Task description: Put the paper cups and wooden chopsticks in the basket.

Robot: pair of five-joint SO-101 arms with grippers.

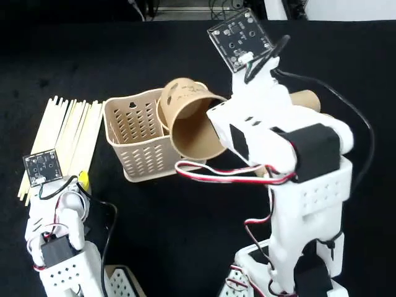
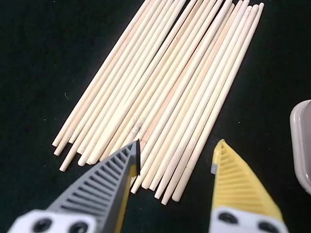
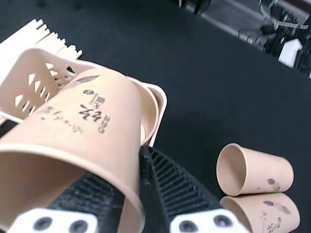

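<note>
1. The right claw (image 3: 141, 162) is clenching the rim of a paper cup (image 1: 195, 127), holding it tilted on its side over one edge of the basket (image 1: 133, 133).
2. A second cup (image 1: 179, 93) is already sitting in the basket. Two spare cups (image 3: 252, 170) are lying on the desk (image 1: 185, 235), well apart from it.
3. The left claw (image 2: 177, 145) is hanging released above the chopsticks (image 2: 165, 87), which are lying flat beside the basket.
4. Risk: the held cup is leaning steeply, so on release it may be striking the second cup or the basket wall and rolling out.
5. Risk: the chopsticks are lying tightly bunched, so the left claw may be skidding or scattering them.
</note>
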